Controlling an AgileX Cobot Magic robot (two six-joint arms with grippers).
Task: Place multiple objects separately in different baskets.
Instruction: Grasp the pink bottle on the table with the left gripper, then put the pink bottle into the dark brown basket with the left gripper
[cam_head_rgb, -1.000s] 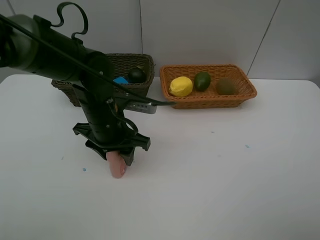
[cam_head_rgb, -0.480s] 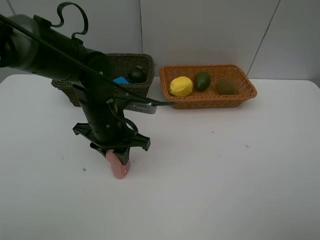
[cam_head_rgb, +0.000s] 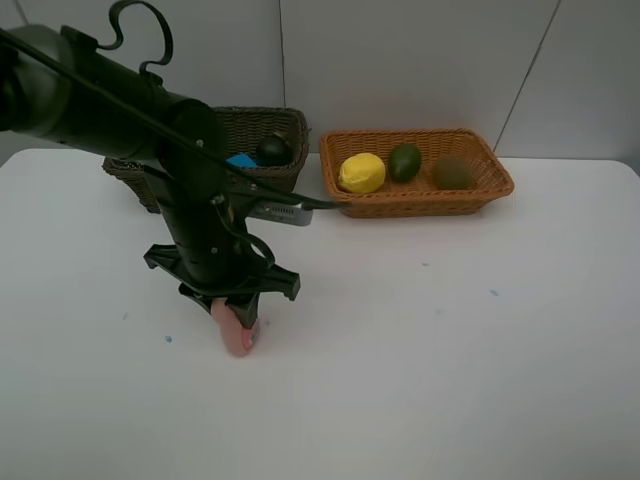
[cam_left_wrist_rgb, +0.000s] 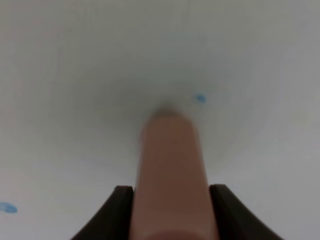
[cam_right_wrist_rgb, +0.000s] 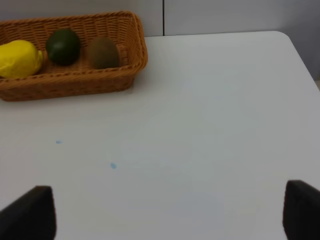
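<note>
Pink, the bottle (cam_head_rgb: 239, 335) stands upright on the white table (cam_head_rgb: 450, 360), clamped between the left gripper (cam_head_rgb: 236, 322) jaws; its cap seems hidden. The right gripper (cam_right_wrist_rgb: 165, 212) stands wide and empty. Farther back, lemon (cam_head_rgb: 362, 172), lime (cam_head_rgb: 405, 161) and kiwi (cam_head_rgb: 453, 172) rest in the orange-tan basket (cam_head_rgb: 415, 203).

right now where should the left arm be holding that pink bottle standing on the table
Around its upper end, from straight above. The pink bottle stands upright on the table, long and narrow, so its curved sides face the fingers. The left gripper already grips it that way.
</note>
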